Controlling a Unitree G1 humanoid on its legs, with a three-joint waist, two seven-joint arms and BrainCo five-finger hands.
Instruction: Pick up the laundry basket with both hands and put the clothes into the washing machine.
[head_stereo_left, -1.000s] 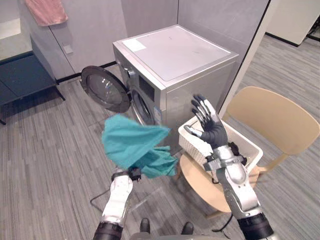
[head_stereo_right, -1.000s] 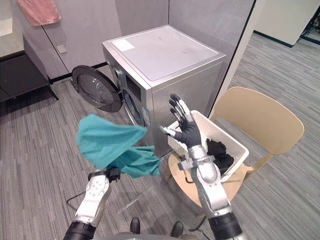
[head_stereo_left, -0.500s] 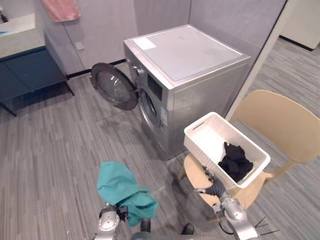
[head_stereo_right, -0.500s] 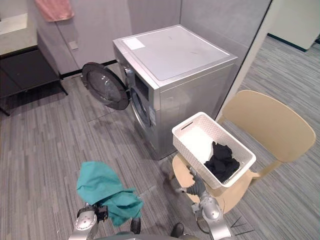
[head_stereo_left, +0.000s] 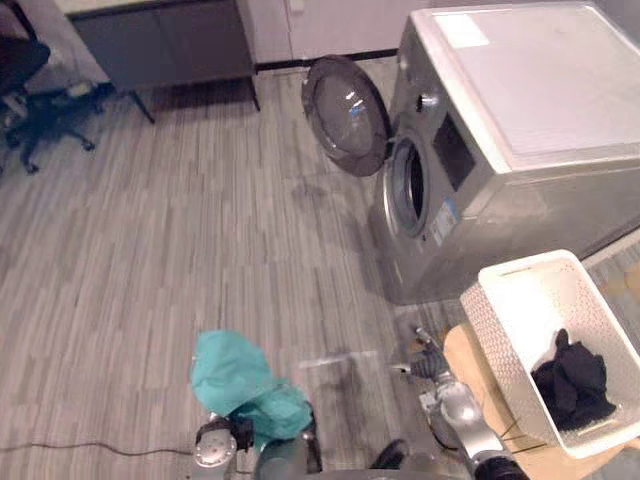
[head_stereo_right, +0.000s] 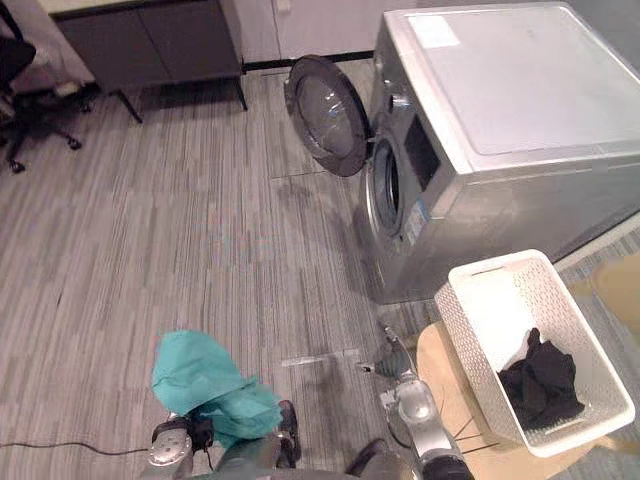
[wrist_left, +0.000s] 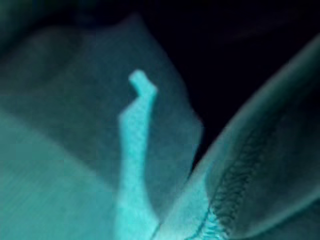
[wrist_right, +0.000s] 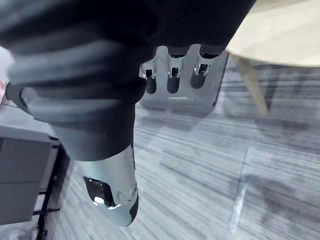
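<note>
Head views, near to far. At 7 o'clock, closest in, a teal cloth (head_stereo_left: 240, 385) is bunched over the left hand (head_stereo_left: 228, 437). The left wrist view shows its folds and a stitched hem; the hand is clamped on it. At 5 o'clock the right hand (head_stereo_left: 428, 361) hangs low over the floor (head_stereo_left: 180, 250), its fingers (wrist_right: 172, 80) straight, slightly apart and empty. At 4 o'clock a white basket (head_stereo_left: 497, 338) sits on a wooden chair (head_stereo_left: 465, 365), with black clothes (head_stereo_left: 572, 385) in its near end, not yet loaded. At 1 o'clock stands the washing machine (head_stereo_left: 530, 90), its round door (head_stereo_left: 345, 115) swung wide and the drum opening (head_stereo_left: 410, 188) bare. A dark cabinet (head_stereo_left: 165, 40) lies at 11 o'clock. Step in hand, as judged: deliver the teal cloth to the drum. Carry it high so no fold drags, approach the opening squarely and clear of the door's edge, and push the bundle well past the rim before release.
</note>
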